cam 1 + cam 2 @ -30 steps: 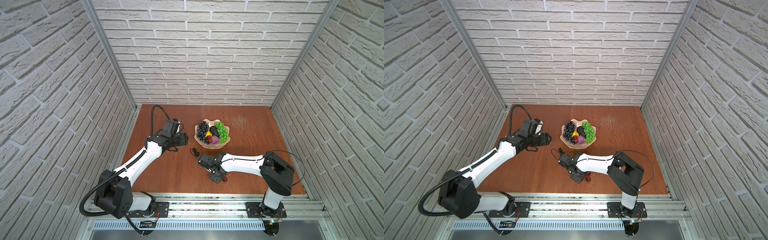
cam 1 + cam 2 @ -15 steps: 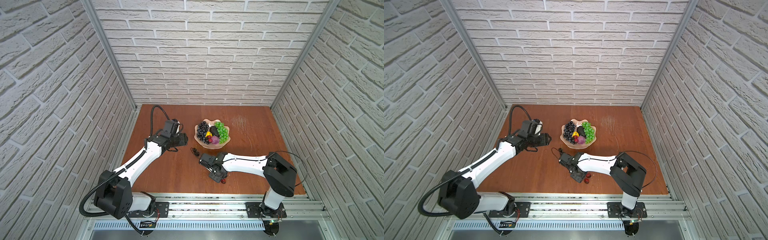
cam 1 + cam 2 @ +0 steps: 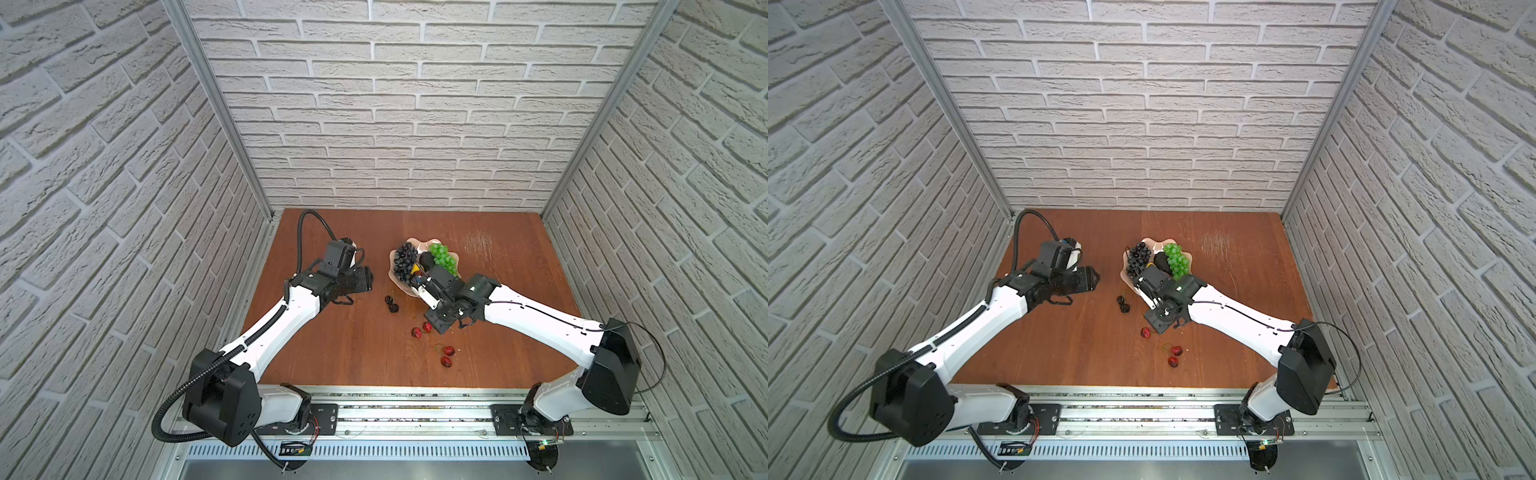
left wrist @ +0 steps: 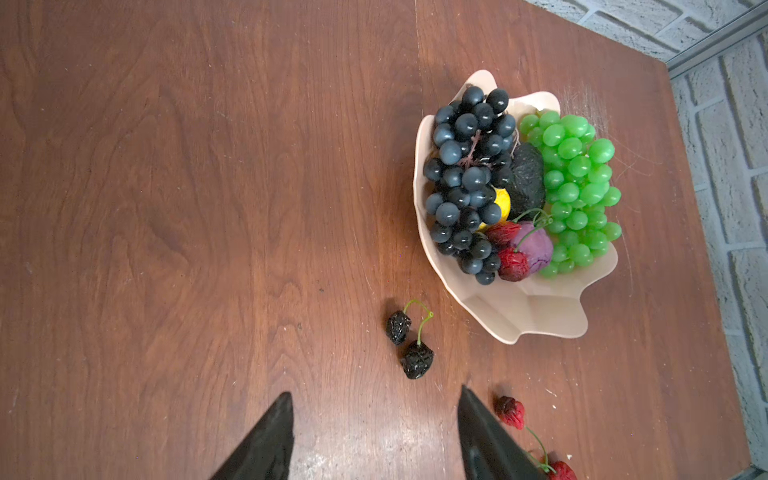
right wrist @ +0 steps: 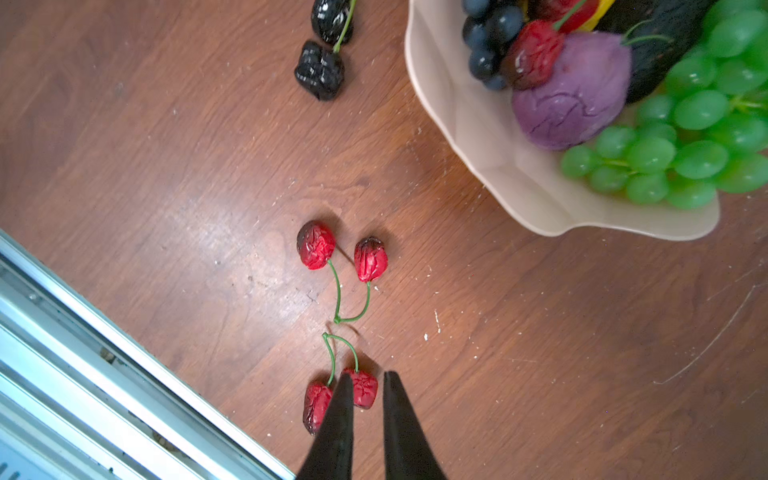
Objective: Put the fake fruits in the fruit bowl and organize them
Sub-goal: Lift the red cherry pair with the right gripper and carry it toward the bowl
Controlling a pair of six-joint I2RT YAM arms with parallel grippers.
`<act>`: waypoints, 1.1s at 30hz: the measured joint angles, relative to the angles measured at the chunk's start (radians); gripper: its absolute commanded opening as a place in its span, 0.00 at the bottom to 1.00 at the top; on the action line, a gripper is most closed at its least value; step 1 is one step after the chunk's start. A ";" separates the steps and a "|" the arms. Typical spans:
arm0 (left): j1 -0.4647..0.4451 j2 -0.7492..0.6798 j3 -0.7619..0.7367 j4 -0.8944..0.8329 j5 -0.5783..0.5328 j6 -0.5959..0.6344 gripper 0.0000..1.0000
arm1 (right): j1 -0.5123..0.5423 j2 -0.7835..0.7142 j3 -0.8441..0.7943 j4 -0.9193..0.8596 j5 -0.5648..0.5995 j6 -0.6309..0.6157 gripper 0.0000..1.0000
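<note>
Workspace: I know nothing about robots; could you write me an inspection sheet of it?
Surface: brown wooden table, one scuffed patch.
Job's things: fruit bowl holds dark grapes, green grapes, avocado, lemon, purple fruit, one cherry pair; outside lie black cherries, middle red cherries, front red cherries.
Clutter: pale specks.
Grippers: left gripper open, empty; right gripper slightly open, empty, by front red cherries.
Cables: black hose along left arm; thin cable looping off right arm.
Surroundings: white brick-pattern walls, metal front rail.

Brown wooden table, white brick walls, metal front rail
</note>
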 measured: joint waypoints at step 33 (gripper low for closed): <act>0.007 -0.015 -0.023 -0.003 -0.006 -0.004 0.69 | -0.057 0.232 -0.144 0.084 -0.146 -0.056 0.32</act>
